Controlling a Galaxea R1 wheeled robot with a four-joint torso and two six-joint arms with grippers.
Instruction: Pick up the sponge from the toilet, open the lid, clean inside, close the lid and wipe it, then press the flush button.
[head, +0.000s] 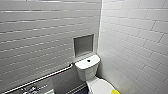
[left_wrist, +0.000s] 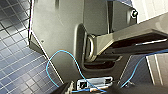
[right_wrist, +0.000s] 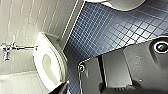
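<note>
- Toilet (head: 87, 68): stands in the corner of the tiled walls, tank behind, bowl nearest the camera
- Lid (head: 99, 86): lies down over the bowl; opening, cleaning inside, closing and wiping are judged not yet done
- Left pincer (left_wrist: 92, 90), right pincer (right_wrist: 62, 88): both open
- Sponge (head: 115, 92): yellow sliver on the lid's near edge, judged not yet picked up
- Flush button (head: 88, 60): dark dot in the middle of the tank top; pressing it is judged the final step

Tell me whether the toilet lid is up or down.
Down: the lid shows as a flat, unbroken white oval, the sponge sitting at its edge.
</note>
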